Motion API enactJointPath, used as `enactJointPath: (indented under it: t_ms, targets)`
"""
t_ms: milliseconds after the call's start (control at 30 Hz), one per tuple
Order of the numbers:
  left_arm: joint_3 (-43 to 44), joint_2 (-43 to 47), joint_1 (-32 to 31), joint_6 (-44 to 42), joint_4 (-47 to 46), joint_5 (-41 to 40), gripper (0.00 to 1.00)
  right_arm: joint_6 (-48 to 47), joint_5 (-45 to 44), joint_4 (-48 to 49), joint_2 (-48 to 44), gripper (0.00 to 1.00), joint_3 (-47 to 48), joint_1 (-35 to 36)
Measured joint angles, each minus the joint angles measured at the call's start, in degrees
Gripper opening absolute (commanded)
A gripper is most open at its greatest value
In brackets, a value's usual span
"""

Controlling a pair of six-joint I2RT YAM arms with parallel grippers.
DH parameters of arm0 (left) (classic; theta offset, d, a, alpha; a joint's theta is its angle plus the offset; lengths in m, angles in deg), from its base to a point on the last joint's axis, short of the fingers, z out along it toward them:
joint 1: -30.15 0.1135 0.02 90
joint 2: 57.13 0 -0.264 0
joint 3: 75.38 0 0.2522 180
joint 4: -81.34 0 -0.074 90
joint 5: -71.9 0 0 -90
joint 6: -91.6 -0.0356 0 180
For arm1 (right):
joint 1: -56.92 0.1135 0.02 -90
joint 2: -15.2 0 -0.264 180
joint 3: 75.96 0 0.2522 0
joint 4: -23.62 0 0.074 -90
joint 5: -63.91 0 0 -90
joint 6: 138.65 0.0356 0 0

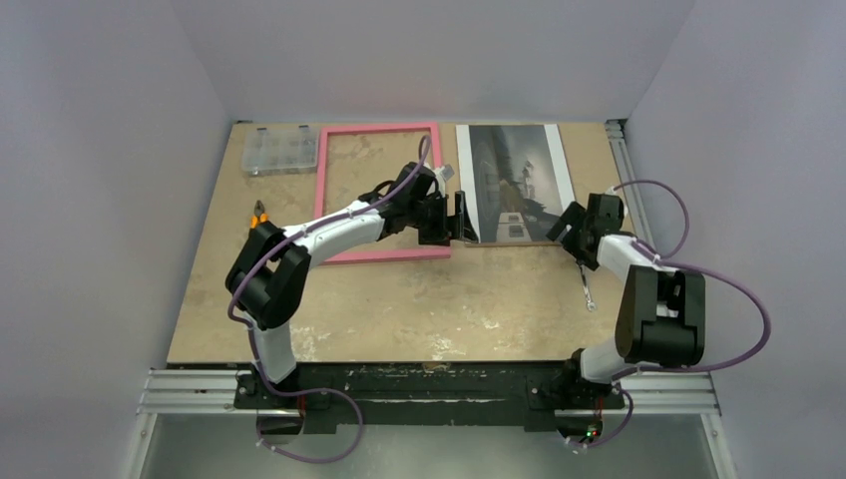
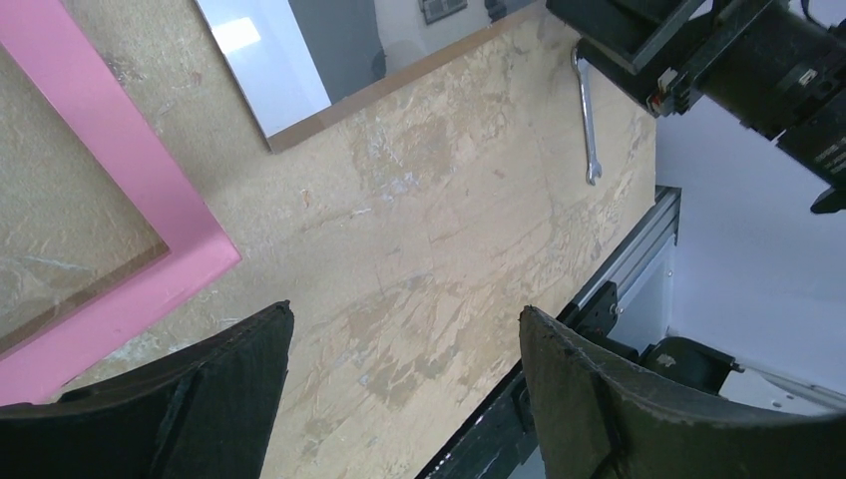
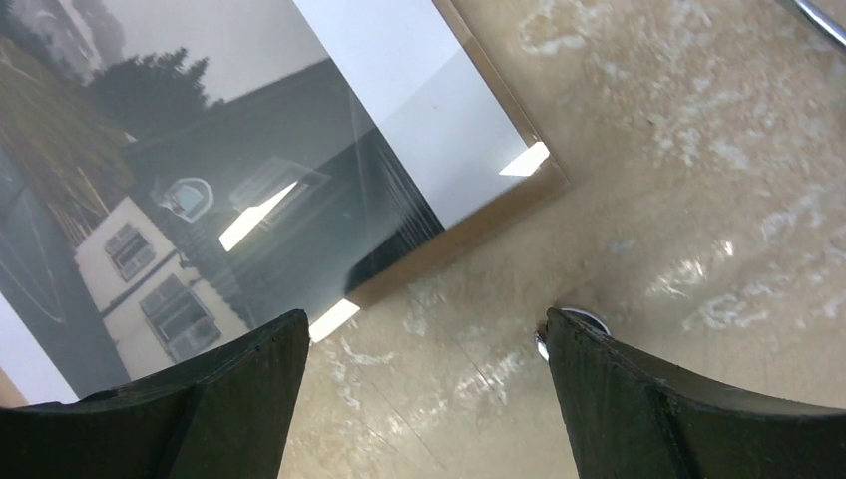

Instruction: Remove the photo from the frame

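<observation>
photo (image 1: 514,180) lies flat on a brown board (image 3: 469,235), just right of the pink frame (image 1: 379,128), far on the bench (image 1: 449,299). it looks already out. left end effector (image 2: 404,314) hangs wide open between frame and photo. right end effector (image 3: 424,324) hangs wide open by the photo's near right corner. both hold nothing. best move now: lift both straight up and don't bump the photo, frame or spanner (image 1: 587,289).

Top camera looked down from high behind, covering whole table (image 1: 419,314). Wrist cameras sat close above table, angled down; both shared photo's (image 2: 267,65) near edge and wrench (image 2: 587,110).
</observation>
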Motion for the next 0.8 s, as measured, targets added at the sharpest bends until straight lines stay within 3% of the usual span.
enactJointPath:
  t_ms: [267, 467, 800]
  targets:
    - [6.21, -2.25, 0.9, 0.87, 0.87, -2.14, 0.79, -3.48, -0.98, -3.45, -4.98, 0.83, -1.03, -0.22]
    - [13.62, -8.57, 2.56, 0.76, 1.46, -4.98, 0.77, -5.2, 5.29, 0.15, -8.35, 0.75, -0.83, 0.44]
    - [22.27, -18.75, 2.29, -0.85, 4.46, -9.7, 0.78, -4.61, 14.49, 2.97, 5.64, 0.58, 8.09, 4.46]
